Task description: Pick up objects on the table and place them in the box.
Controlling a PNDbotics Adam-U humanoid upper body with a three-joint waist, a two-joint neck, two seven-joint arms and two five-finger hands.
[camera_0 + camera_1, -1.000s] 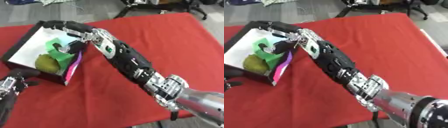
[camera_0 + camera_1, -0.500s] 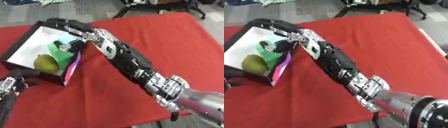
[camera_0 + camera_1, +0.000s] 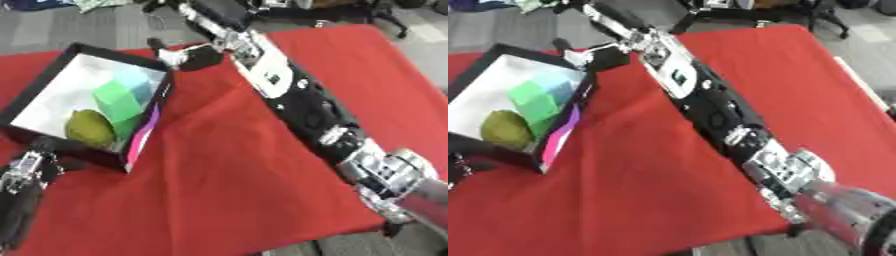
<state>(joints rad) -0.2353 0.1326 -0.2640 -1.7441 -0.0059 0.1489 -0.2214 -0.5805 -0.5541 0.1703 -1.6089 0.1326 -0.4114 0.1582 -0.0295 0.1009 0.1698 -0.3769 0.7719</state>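
Left hand (image 3: 22, 175) sits at the near left corner, just beside the near wall of the box; its fingers are blurred, cannot tell whether curled or straight.

Red cloth (image 3: 227, 165) covers the tabletop, with creases running from the box toward the middle.

Box (image 3: 52, 145) stands on the left side of the tabletop: black walls, white floor, a pink strip on its near right wall. Inside: an olive-green round object (image 3: 89, 129) in the near part, a green cube (image 3: 118, 101) at centre touching it, and a pale blue block (image 3: 136, 84) just behind the cube.

Right arm (image 3: 302, 102) runs diagonally from the near right to the far left. Right hand (image 3: 197, 56) hangs above the cloth just beyond the box's far right corner, apart from the contents. Its fingers look partly curled; nothing visible in them.
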